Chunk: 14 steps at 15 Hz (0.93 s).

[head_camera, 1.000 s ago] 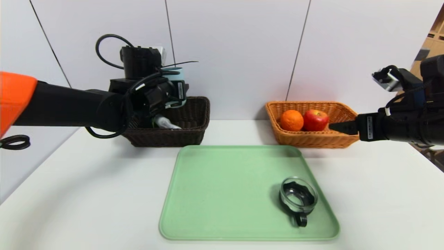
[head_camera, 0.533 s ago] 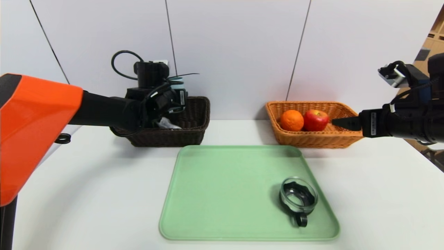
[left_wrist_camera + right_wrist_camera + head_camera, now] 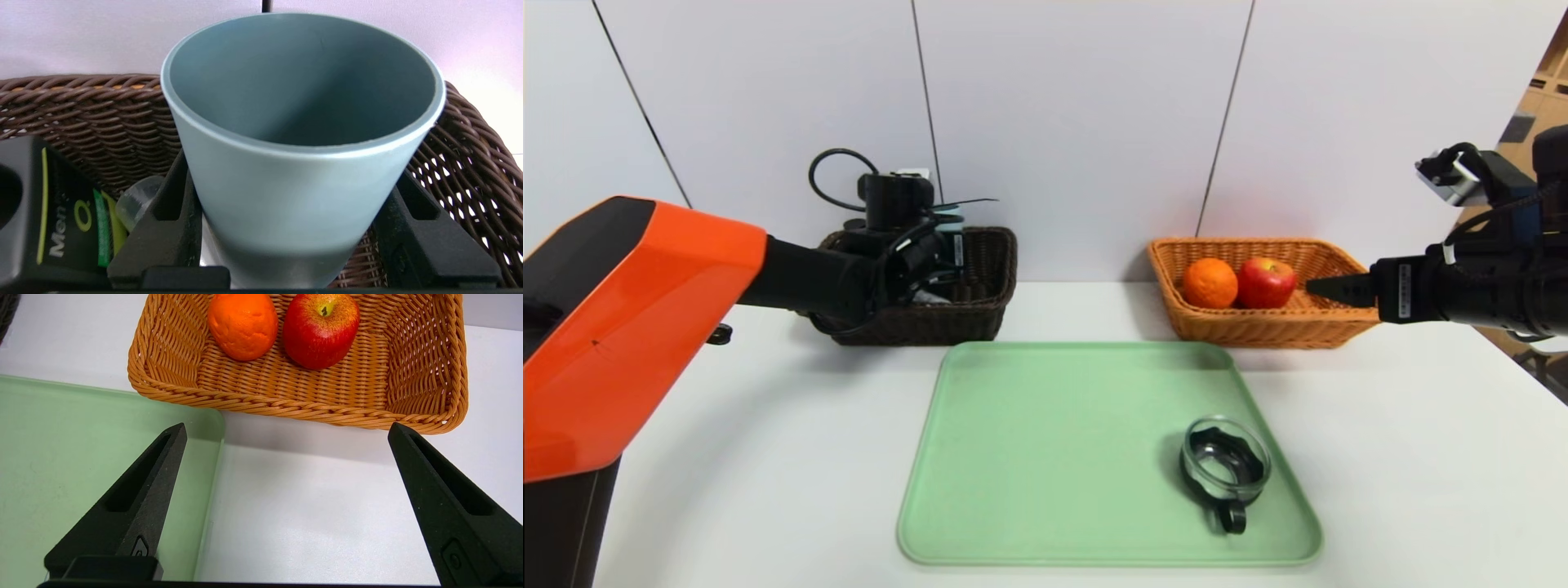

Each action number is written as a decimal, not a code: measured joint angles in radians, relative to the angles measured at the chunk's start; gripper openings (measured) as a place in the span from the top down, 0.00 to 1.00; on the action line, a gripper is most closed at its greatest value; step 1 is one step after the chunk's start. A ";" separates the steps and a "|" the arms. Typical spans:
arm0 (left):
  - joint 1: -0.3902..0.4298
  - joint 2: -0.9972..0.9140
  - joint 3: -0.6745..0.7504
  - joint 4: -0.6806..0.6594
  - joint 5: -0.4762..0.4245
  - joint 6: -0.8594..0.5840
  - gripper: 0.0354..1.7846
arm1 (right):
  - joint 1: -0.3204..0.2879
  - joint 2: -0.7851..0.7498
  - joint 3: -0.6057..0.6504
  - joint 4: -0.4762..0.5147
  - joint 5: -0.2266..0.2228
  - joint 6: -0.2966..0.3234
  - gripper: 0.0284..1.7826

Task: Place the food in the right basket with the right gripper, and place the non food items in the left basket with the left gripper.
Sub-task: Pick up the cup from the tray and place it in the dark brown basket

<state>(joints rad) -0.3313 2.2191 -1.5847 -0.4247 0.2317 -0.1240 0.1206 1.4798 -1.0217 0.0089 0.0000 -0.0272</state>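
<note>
From the head camera I see my left gripper [image 3: 931,261] down inside the left basket [image 3: 980,306], lower than a second ago, when it hung above the rim with the teal cup [image 3: 953,216] riding high; only a sliver of the cup shows behind the wrist now. The orange section of the left arm has swung far into view on my left. The right gripper [image 3: 1327,290] sits at the right end of the right basket [image 3: 1258,327], pulled back a touch compared with the earlier frame. The orange [image 3: 1210,282] and the apple [image 3: 1266,282] lie side by side in that basket, unmoved. The clear dish [image 3: 1225,465] with its black insert is on the green tray [image 3: 1054,457], near its front right corner, where it was before.

On the left wrist camera the cup [image 3: 302,134] stands upright between my left fingers [image 3: 163,232], which press on its lower sides; I have hold of it. The dark wicker [image 3: 470,163] surrounds it. The black bottle [image 3: 49,232] lies beside it, with the small clear bottle [image 3: 137,200] between the two.

On the right wrist camera my right fingers [image 3: 135,514] are spread wide with nothing between them, over the white table [image 3: 310,514] and the tray's edge [image 3: 81,457], just short of the tan basket [image 3: 286,408] holding the orange [image 3: 243,324] and apple [image 3: 320,328].
</note>
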 joint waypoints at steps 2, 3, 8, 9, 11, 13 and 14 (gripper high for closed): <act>0.003 0.016 -0.004 -0.010 0.000 0.000 0.37 | 0.000 -0.001 0.000 0.000 0.000 -0.001 0.05; 0.004 0.025 -0.009 -0.020 0.001 0.000 0.37 | 0.000 -0.001 0.000 0.000 0.000 -0.001 0.05; 0.010 0.049 -0.018 -0.033 0.001 0.004 0.37 | 0.001 -0.001 0.001 0.000 0.001 -0.003 0.05; 0.011 0.051 -0.019 -0.033 0.002 0.006 0.37 | 0.002 -0.001 0.002 0.000 0.001 -0.003 0.05; 0.010 0.055 -0.022 -0.034 0.002 0.006 0.32 | 0.002 -0.001 0.011 0.000 0.004 -0.003 0.05; 0.011 0.057 -0.026 -0.034 0.002 0.007 0.26 | 0.002 -0.001 0.018 0.000 0.004 -0.003 0.05; 0.011 0.058 -0.030 -0.034 0.002 0.006 0.23 | 0.002 -0.001 0.019 0.000 0.004 -0.003 0.05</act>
<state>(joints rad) -0.3204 2.2770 -1.6145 -0.4589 0.2336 -0.1177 0.1226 1.4791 -1.0026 0.0089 0.0043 -0.0298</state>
